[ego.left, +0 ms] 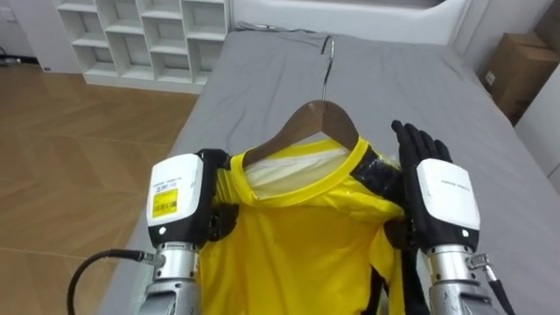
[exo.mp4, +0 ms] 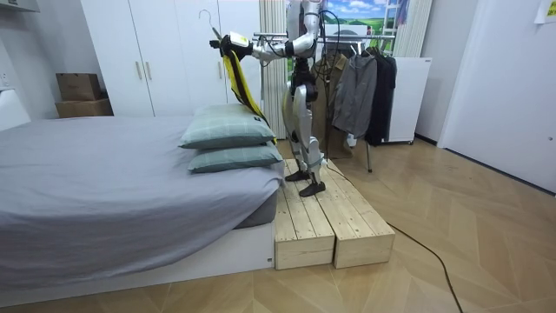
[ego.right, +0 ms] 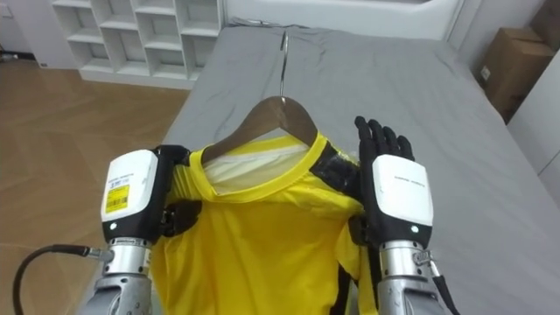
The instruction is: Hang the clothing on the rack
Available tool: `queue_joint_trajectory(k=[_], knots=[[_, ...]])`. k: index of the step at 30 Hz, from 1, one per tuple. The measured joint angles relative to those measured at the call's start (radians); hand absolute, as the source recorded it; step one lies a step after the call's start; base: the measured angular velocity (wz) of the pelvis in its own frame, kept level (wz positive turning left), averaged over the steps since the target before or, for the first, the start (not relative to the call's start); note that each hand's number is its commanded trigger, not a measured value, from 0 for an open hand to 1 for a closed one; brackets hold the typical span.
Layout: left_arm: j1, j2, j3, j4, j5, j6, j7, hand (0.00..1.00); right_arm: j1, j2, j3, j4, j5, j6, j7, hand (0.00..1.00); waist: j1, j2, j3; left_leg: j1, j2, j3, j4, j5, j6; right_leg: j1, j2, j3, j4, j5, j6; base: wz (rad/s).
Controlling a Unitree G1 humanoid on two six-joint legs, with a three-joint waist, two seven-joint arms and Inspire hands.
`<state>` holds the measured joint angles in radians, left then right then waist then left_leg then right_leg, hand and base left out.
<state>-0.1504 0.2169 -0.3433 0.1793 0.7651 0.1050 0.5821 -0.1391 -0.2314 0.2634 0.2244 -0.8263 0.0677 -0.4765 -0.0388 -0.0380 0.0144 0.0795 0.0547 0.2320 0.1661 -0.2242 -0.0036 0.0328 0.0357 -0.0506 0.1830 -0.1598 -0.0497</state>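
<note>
Yellow T-shirt point(ego.left: 289, 236) on wooden hanger point(ego.left: 302, 121), raised between both arms above grey bed point(ego.left: 262, 79). At shirt's left shoulder, left robot hand point(ego.left: 179, 197), fingers buried in cloth, grip closed. At right shoulder, right robot hand point(ego.left: 442, 197) flat against shirt, fingers straight.

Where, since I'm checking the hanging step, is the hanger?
In the eye views the hanger sits centre, inside the yellow shirt's neck, between the left hand and right hand, above the grey bed.

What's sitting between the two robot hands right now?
The yellow shirt on its wooden hanger, spanning from the left robot hand to the right robot hand; both eye views show it.
</note>
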Motion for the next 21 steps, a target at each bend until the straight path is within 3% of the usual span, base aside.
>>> queue_joint_trajectory(k=[5, 17, 18, 19, 20, 21], knots=[[0.0, 0.0, 0.0, -0.007, 0.015, 0.002, -0.011, 1.0, -0.012, 0.0, 0.001, 0.004, -0.002, 0.018, 0.02, 0.0, 0.009, 0.0, 0.0, -0.001, 0.0, -0.014, 0.0, 0.0, 0.0, 0.002, 0.0, -0.009, 0.0, 0.0, 0.0, 0.05], [0.0, 0.002, 0.013, -0.007, 0.082, 0.013, -0.081, 1.0, -0.087, 0.023, 0.003, 0.127, -0.002, 0.021, 0.098, 0.0, 0.011, -0.003, 0.0014, -0.003, 0.0, -0.018, 0.0, 0.0, 0.0, 0.003, -0.001, -0.01, 0.0, 0.0, 0.0, 0.01], [0.0, 0.002, 0.014, -0.007, 0.083, 0.013, -0.086, 1.0, -0.087, 0.023, 0.002, 0.127, -0.002, 0.021, 0.106, 0.04, 0.01, -0.003, 0.0014, -0.003, 0.0, -0.018, 0.0, 0.0, 0.0, 0.003, -0.001, -0.01, 0.0, 0.0, 0.0, 0.0], [0.0, 0.002, 0.014, -0.007, 0.085, 0.014, -0.088, 1.0, -0.087, 0.023, 0.001, 0.127, -0.002, 0.021, 0.111, 0.19, 0.01, -0.003, 0.0014, -0.004, 0.0, -0.019, 0.0, 0.0, 0.0, 0.003, -0.001, -0.01, 0.0, 0.0, 0.0, 0.0], [0.0, 0.001, 0.015, -0.007, 0.091, 0.015, -0.091, 1.0, -0.087, 0.024, 0.0, 0.127, -0.002, 0.021, 0.117, 0.27, 0.01, -0.003, 0.0014, -0.004, 0.0, -0.019, 0.0, 0.0, 0.0, 0.003, -0.001, -0.01, 0.0, 0.0, 0.0, 0.0], [0.0, 0.001, 0.015, -0.007, 0.094, 0.016, -0.092, 1.0, -0.087, 0.024, 0.0, 0.127, -0.003, 0.021, 0.121, 0.43, 0.01, -0.004, 0.0013, -0.004, 0.0, -0.019, 0.0, 0.0, 0.0, 0.003, -0.001, -0.01, 0.0, 0.0, 0.0, 0.0]])
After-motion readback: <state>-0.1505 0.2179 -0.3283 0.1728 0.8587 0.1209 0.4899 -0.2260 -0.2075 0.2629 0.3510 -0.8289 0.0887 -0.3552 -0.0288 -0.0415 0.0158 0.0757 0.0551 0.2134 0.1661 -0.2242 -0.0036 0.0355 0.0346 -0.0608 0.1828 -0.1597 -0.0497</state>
